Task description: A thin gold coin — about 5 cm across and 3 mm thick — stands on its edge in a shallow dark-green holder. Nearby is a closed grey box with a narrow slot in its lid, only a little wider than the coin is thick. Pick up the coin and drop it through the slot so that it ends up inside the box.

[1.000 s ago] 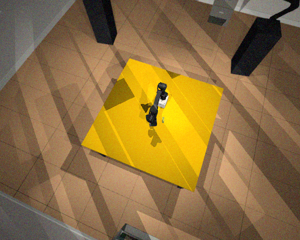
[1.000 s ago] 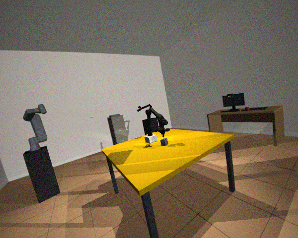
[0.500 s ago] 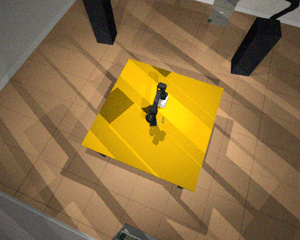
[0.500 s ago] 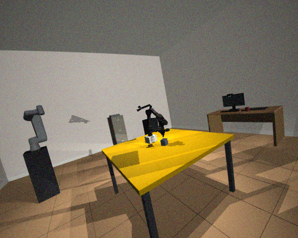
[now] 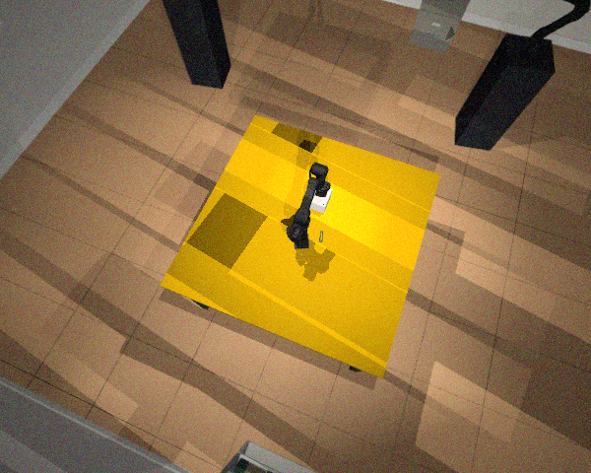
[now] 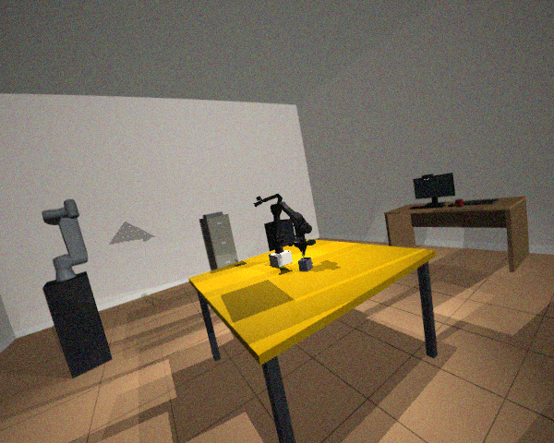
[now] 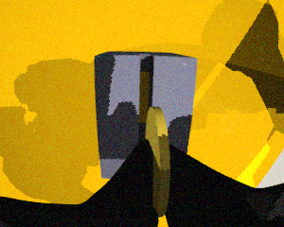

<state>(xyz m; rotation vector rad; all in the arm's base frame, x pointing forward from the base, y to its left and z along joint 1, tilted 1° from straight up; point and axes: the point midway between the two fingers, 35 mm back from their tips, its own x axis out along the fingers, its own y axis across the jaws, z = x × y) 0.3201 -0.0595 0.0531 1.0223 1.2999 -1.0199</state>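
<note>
In the wrist view my gripper (image 7: 150, 148) is shut on the gold coin (image 7: 157, 146), which it holds upright and edge-on between the black fingers. Just beyond and below it stands the grey box (image 7: 174, 89), with its narrow dark slot (image 7: 146, 78) running in line with the coin's edge. The coin is above the box's near part and apart from the lid. In the exterior view the gripper (image 6: 304, 248) hangs right above the small dark box (image 6: 306, 264). In the top view the arm (image 5: 304, 211) covers the box. A small narrow piece (image 5: 320, 236) beside the gripper may be the holder.
A white block (image 5: 320, 201) (image 6: 281, 258) stands on the yellow table (image 5: 336, 305) (image 6: 354, 276) by the arm's base, near the box. Dark shadow patches lie across the table. Pillars, another robot and a desk stand far off on the floor.
</note>
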